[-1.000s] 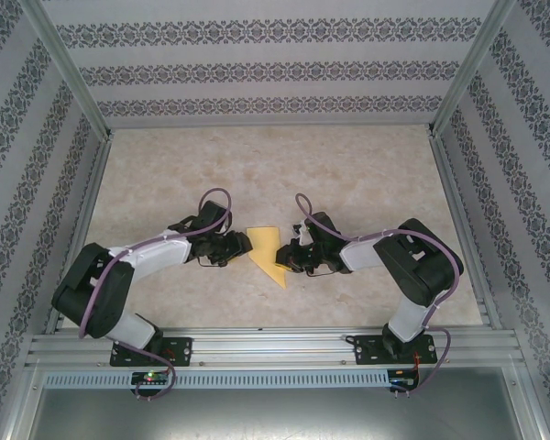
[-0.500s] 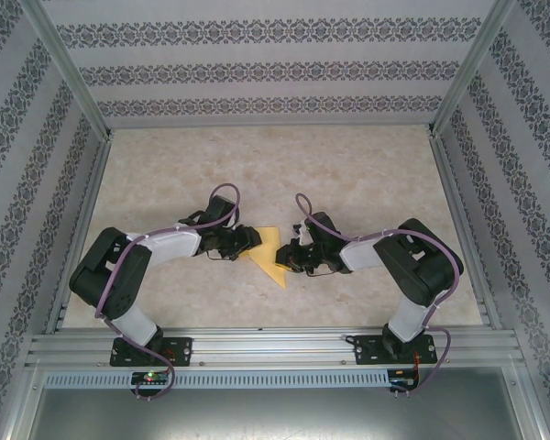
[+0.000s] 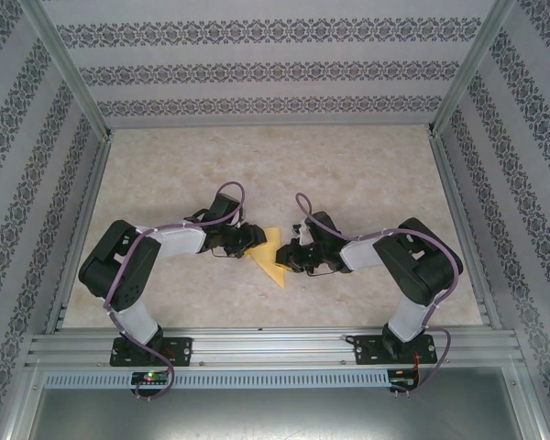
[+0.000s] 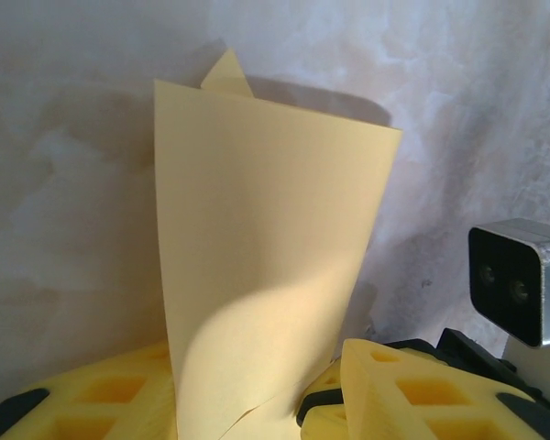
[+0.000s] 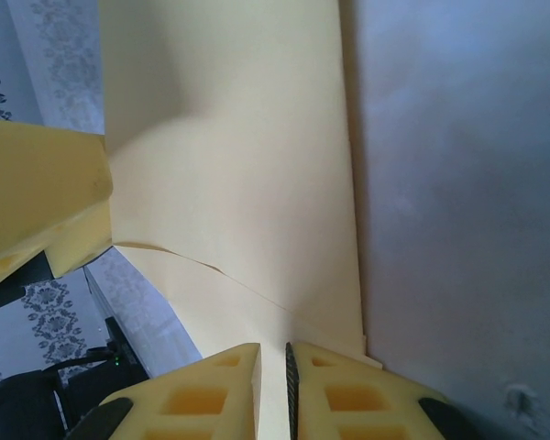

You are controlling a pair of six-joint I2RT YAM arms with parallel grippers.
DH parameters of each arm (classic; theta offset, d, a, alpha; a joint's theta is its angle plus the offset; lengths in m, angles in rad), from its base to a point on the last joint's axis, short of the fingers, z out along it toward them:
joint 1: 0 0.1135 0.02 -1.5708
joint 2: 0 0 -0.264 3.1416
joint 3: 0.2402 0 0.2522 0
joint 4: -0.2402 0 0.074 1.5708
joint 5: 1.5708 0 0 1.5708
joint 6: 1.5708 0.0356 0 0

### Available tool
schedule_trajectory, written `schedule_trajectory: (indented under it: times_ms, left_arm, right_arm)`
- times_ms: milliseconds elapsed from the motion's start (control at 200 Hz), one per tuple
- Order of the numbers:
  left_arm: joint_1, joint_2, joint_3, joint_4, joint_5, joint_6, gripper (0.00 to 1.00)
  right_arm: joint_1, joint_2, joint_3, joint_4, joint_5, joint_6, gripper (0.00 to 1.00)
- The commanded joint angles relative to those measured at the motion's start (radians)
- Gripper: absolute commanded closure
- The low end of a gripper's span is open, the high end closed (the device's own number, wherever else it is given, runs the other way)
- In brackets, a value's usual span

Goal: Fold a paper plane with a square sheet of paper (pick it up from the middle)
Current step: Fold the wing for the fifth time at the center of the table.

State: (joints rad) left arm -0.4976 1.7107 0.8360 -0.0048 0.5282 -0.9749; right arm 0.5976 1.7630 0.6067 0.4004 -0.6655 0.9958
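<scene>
Paper (image 4: 266, 247): clamped in near-shut right gripper (image 5: 273, 385) jaws, other end standing loose between half-open left gripper (image 4: 257, 399) jaws; risk of crumpling if squeezed off-line, or tearing if tugged apart.

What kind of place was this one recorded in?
Most likely a lab robot test cell, not a home: aluminium frame posts enclose a marble-look tabletop, printed patterned panels serve as walls, and the left arm and right arm are bolted to a rail.

Paper (image 3: 274, 262) left edge under left end effector (image 3: 254, 240)
</scene>
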Motion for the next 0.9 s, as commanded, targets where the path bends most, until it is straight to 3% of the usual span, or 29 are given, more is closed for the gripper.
schedule_trajectory:
  times_ms: [0, 345, 589, 764, 894]
  left_arm:
    - [-0.009, 0.009, 0.015, 0.042, 0.025, -0.008, 0.56]
    - [-0.006, 0.001, 0.031, 0.033, 0.04, 0.001, 0.62]
    - [0.004, 0.004, 0.035, 0.022, 0.036, 0.007, 0.74]
    - [0.006, -0.018, 0.013, 0.029, -0.002, -0.035, 0.91]
    - [0.006, -0.035, -0.023, 0.07, -0.019, -0.099, 0.94]
  right_arm:
    - [0.022, 0.128, -0.006, -0.048, 0.146, -0.039, 0.82]
    - [0.02, 0.117, -0.002, -0.051, 0.133, -0.057, 0.8]
    - [0.016, 0.089, 0.023, -0.08, 0.119, -0.081, 0.78]
    - [0.023, -0.044, 0.03, -0.13, 0.154, -0.149, 0.69]
    - [0.051, -0.194, 0.041, -0.266, 0.277, -0.267, 0.62]
